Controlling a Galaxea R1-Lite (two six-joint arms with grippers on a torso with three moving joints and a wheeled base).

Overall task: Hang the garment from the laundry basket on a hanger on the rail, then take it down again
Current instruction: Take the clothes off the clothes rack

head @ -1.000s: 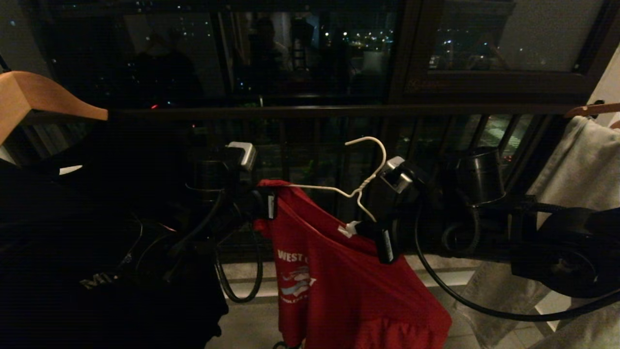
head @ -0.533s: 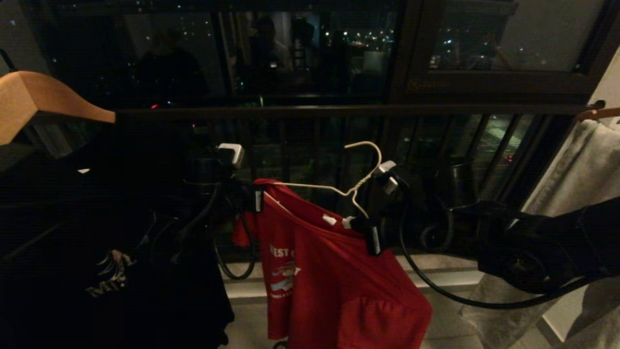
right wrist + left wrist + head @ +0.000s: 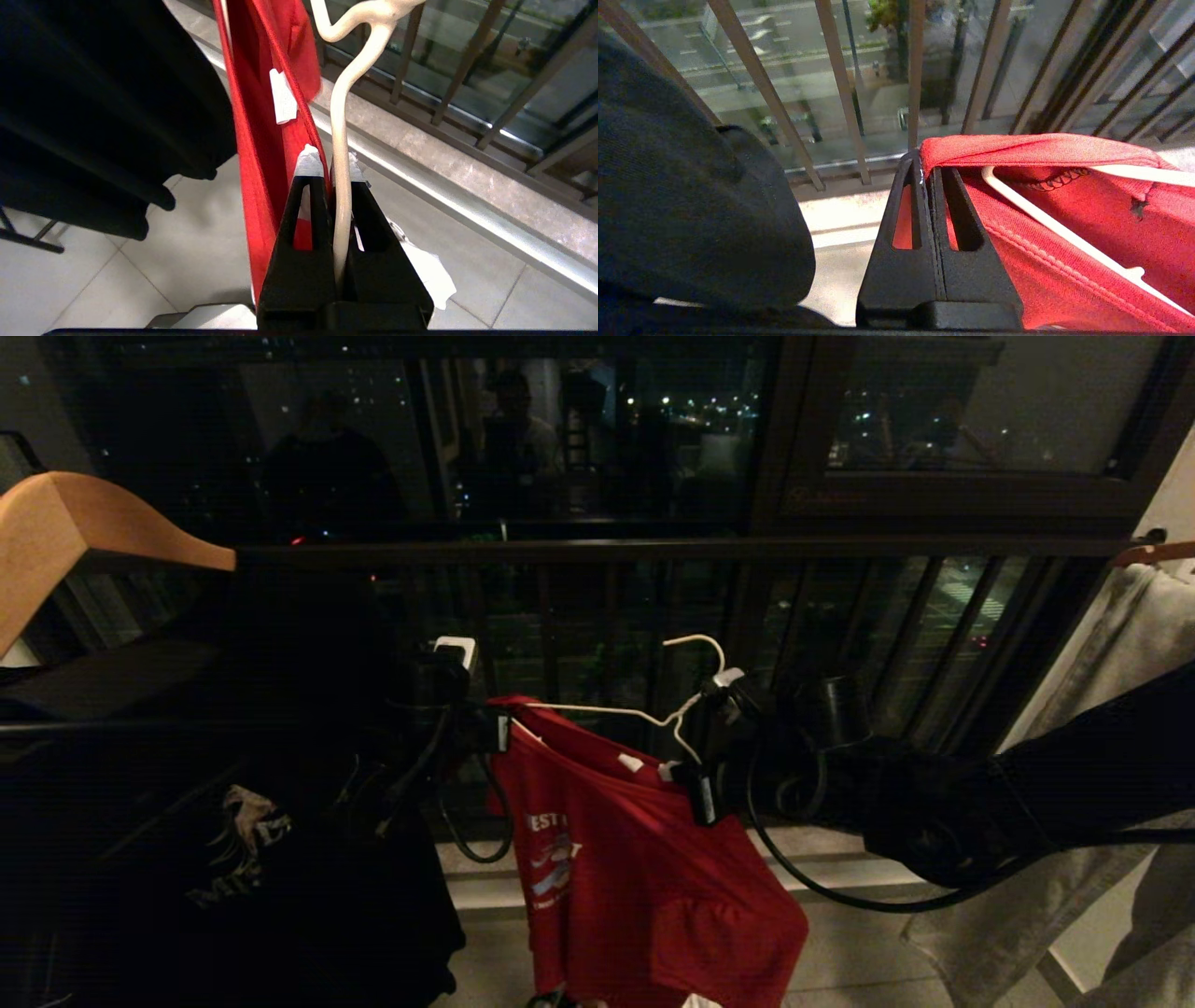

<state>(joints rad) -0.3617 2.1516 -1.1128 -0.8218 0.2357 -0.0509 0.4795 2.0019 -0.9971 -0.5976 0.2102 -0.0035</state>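
From the head camera I see the red T-shirt draped on the white wire hanger, held in the air below the dark rail, its hook free; left gripper at one shoulder, right gripper at the other; I'd keep both level while moving. Left wrist camera: jaws pressed together on the red shoulder fabric; I'd avoid stretching it. Right wrist camera: jaws pinching the hanger wire beside the collar; I'd hold firm so the hook can't swing.
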